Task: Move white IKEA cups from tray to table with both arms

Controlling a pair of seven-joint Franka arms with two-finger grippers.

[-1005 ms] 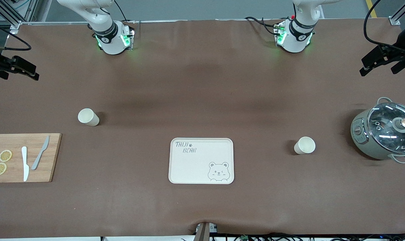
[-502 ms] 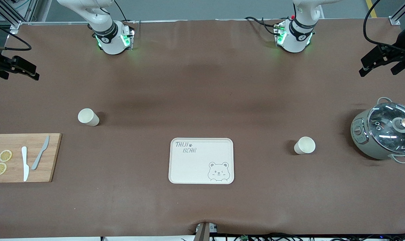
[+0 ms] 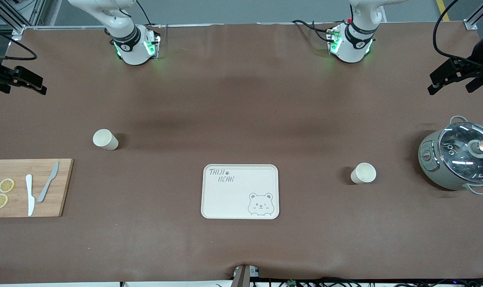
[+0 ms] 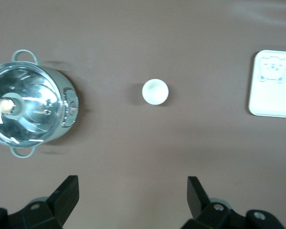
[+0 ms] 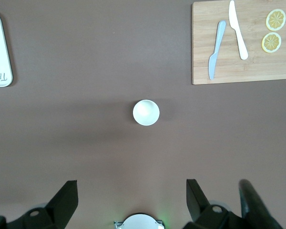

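Note:
Two white IKEA cups stand upright on the brown table, one on each side of the tray. One cup (image 3: 105, 139) (image 5: 146, 112) is toward the right arm's end, the other cup (image 3: 363, 173) (image 4: 155, 91) toward the left arm's end. My right gripper (image 3: 24, 88) (image 5: 131, 183) hangs open and empty, high over the table's edge at its own end. At the other end, my left gripper (image 3: 450, 85) (image 4: 133, 183) hangs the same way, open and holding nothing. Each wrist view looks down on its cup from well above.
A cream bear-printed tray (image 3: 240, 175) (image 4: 276, 107) lies mid-table, nearer the front camera. A wooden cutting board (image 3: 62, 187) (image 5: 243, 71) with two knives and lemon slices lies at the right arm's end. A glass-lidded pot (image 3: 458, 155) (image 4: 28, 114) stands at the left arm's end.
The left gripper has drifted slightly toward the front camera. Cups, tray and right gripper have not visibly moved.

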